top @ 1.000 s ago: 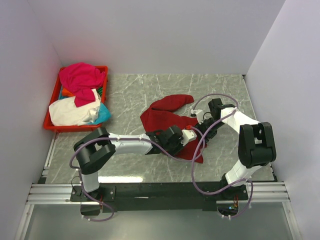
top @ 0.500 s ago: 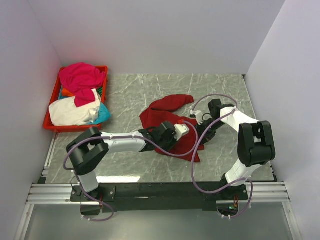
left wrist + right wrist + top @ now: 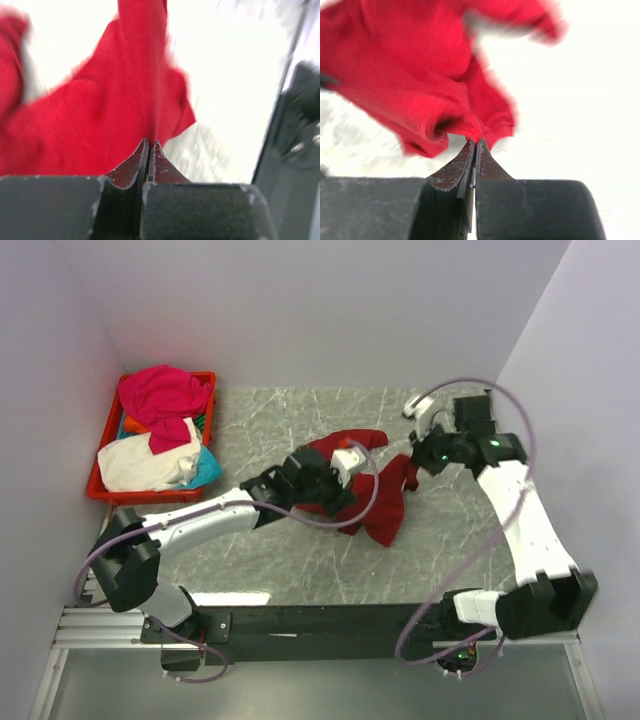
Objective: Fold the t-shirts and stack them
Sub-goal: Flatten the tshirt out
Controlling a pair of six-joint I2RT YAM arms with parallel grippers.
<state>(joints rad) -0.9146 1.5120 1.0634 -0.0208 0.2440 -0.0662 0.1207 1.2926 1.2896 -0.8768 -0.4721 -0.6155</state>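
Note:
The dark red t-shirt (image 3: 386, 508) hangs stretched between both grippers above the middle of the table. My left gripper (image 3: 345, 480) is shut on its left part, and in the left wrist view the cloth (image 3: 115, 105) spreads out from the closed tips (image 3: 150, 143). At the shirt's right edge my right gripper (image 3: 415, 465) is shut on a bunched fold (image 3: 420, 85), pinched at the tips (image 3: 475, 143). One sleeve (image 3: 355, 440) trails toward the back. Both wrist views are blurred by motion.
A red crate (image 3: 98, 490) at the far left holds a magenta t-shirt (image 3: 160, 395), a cream-white one (image 3: 140, 462), a cyan one (image 3: 207, 470) and an orange one (image 3: 135, 425). The marble table (image 3: 280, 420) is walled at the back and on both sides.
The right gripper closed on the shirt's edge and swung up toward the back right. The left gripper moved toward the back with its hold. The shirt rose off the table and stretched out.

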